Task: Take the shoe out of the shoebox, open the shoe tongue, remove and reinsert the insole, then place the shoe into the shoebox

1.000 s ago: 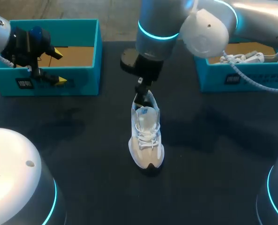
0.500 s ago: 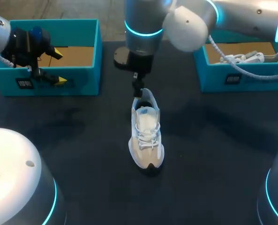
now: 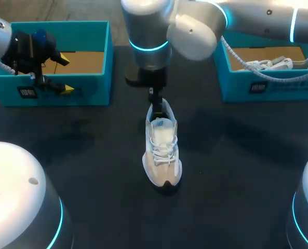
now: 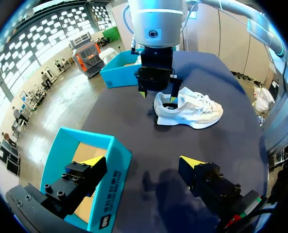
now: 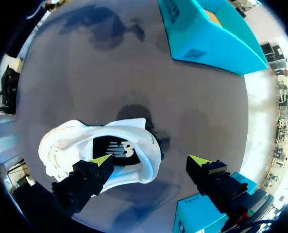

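Observation:
A white lace-up shoe (image 3: 162,150) stands upright mid-table, toe toward me, also seen in the left wrist view as the shoe (image 4: 188,109). My right arm reaches in over the middle. Its gripper (image 3: 155,101) hangs open at the heel. In the right wrist view this gripper (image 5: 151,161) straddles the heel wall, one finger (image 5: 93,172) over the dark insole (image 5: 115,149) inside the shoe (image 5: 71,145), the other outside. My left gripper (image 3: 52,72) is open at the front wall of the empty teal shoebox (image 3: 91,85), and that gripper (image 4: 143,162) holds nothing.
A second teal box (image 3: 237,85) at the back right holds another white shoe (image 3: 270,64). The empty box (image 4: 112,160) shows a cardboard floor. Both boxes flank the right gripper, one teal box (image 5: 202,36) and the other teal box (image 5: 202,213).
My right arm's wrist has swung left and down above the shoe, its gripper staying at the heel. The shoe and my left arm have not moved.

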